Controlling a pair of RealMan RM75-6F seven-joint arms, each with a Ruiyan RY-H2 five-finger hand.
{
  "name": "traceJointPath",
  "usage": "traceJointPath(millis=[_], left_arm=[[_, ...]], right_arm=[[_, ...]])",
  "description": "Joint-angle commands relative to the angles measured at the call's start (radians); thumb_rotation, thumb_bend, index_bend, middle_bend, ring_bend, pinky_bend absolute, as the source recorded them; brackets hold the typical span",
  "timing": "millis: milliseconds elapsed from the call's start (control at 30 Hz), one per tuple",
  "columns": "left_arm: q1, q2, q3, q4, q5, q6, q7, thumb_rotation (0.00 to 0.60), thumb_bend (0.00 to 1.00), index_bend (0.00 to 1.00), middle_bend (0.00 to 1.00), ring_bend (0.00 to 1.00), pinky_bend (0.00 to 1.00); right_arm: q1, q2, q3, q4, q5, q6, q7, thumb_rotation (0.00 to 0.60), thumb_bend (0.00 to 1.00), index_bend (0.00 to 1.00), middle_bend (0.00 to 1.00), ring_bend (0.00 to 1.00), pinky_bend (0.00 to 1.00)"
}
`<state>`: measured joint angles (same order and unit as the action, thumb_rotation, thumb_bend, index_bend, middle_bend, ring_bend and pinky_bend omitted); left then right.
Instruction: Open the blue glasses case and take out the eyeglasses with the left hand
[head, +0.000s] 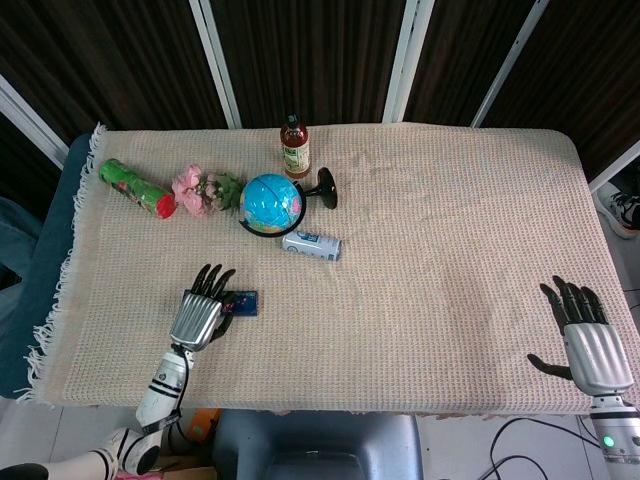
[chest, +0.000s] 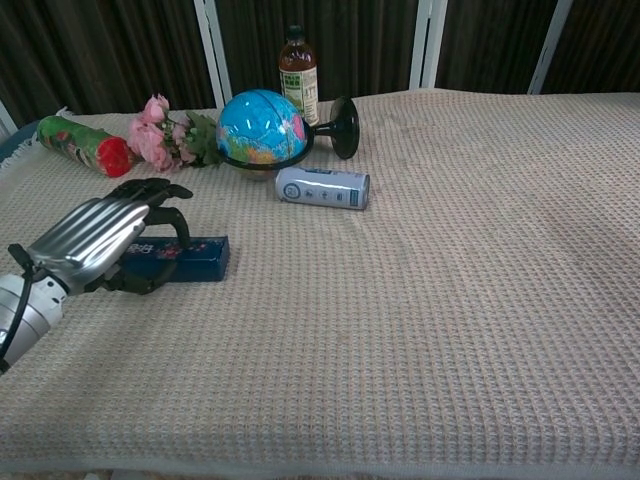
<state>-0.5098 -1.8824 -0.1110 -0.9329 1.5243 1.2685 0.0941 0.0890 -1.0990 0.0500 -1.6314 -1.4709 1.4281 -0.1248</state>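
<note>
The blue glasses case (head: 243, 303) lies closed on the woven cloth near the table's front left. In the chest view its right half (chest: 190, 258) shows, with a flowery print on top. My left hand (head: 200, 315) covers the case's left end. Its fingers (chest: 150, 192) curl over the far side and the thumb wraps the near side, so it grips the case (chest: 95, 240). The eyeglasses are not visible. My right hand (head: 592, 350) is held open above the front right corner, fingers spread, holding nothing; the chest view does not show it.
A small globe on a black stand (head: 270, 203) lies on its side behind the case, with a white-blue can (head: 311, 245) lying beside it. A brown bottle (head: 295, 148), pink flowers (head: 203, 190) and a green-and-red tube (head: 137, 187) sit along the back left.
</note>
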Motion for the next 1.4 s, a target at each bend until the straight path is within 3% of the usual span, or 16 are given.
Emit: traceJointPath(millis=[33,333,567,667,833,900,1167,1267,1400], left_arm=[[-0.004,-0.003,-0.004,0.004,-0.003,0.001,0.0,0.6,0.43,0.54,0.12,0.01,0.04],[-0.04,-0.018,-0.046,0.027,-0.03,-0.005,-0.006,0.6,0.43,0.54,0.12,0.02,0.04],[-0.125,-0.074,-0.131,0.126,-0.112,-0.102,-0.008,0.6,0.43,0.52,0.14,0.03,0.04],[-0.159,-0.093,-0.161,0.154,-0.144,-0.137,-0.007,0.6,0.42,0.44,0.13,0.03,0.04],[-0.172,-0.089,-0.171,0.151,-0.15,-0.117,-0.013,0.6,0.42,0.21,0.12,0.03,0.03],[-0.166,-0.075,-0.165,0.129,-0.147,-0.105,-0.019,0.6,0.42,0.2,0.11,0.02,0.03],[-0.131,0.014,-0.138,-0.019,-0.145,-0.099,-0.02,0.6,0.46,0.34,0.1,0.0,0.03],[-0.073,0.178,-0.069,-0.217,-0.163,-0.154,0.083,0.6,0.52,0.37,0.09,0.0,0.02],[-0.037,0.354,-0.047,-0.433,-0.264,-0.24,0.176,0.6,0.56,0.36,0.07,0.0,0.01]], right_arm=[[0.0,0.0,0.0,0.001,0.0,0.001,0.0,0.6,0.22,0.0,0.0,0.0,0.0],[-0.002,0.004,0.001,-0.001,0.0,0.004,0.007,0.6,0.22,0.0,0.0,0.0,0.0],[-0.004,0.011,0.004,-0.001,0.004,0.006,0.025,0.6,0.22,0.0,0.0,0.0,0.0],[-0.004,0.015,0.006,0.0,0.008,0.005,0.029,0.6,0.22,0.0,0.0,0.0,0.0],[-0.008,0.021,0.007,0.003,0.011,0.009,0.04,0.6,0.22,0.0,0.0,0.0,0.0],[-0.009,0.022,0.006,0.004,0.01,0.011,0.043,0.6,0.22,0.0,0.0,0.0,0.0],[-0.012,0.022,0.004,-0.003,0.003,0.016,0.045,0.6,0.22,0.0,0.0,0.0,0.0],[-0.014,0.017,0.001,-0.01,-0.002,0.019,0.052,0.6,0.22,0.0,0.0,0.0,0.0],[-0.013,0.016,-0.003,-0.013,-0.008,0.015,0.047,0.6,0.22,0.0,0.0,0.0,0.0]])
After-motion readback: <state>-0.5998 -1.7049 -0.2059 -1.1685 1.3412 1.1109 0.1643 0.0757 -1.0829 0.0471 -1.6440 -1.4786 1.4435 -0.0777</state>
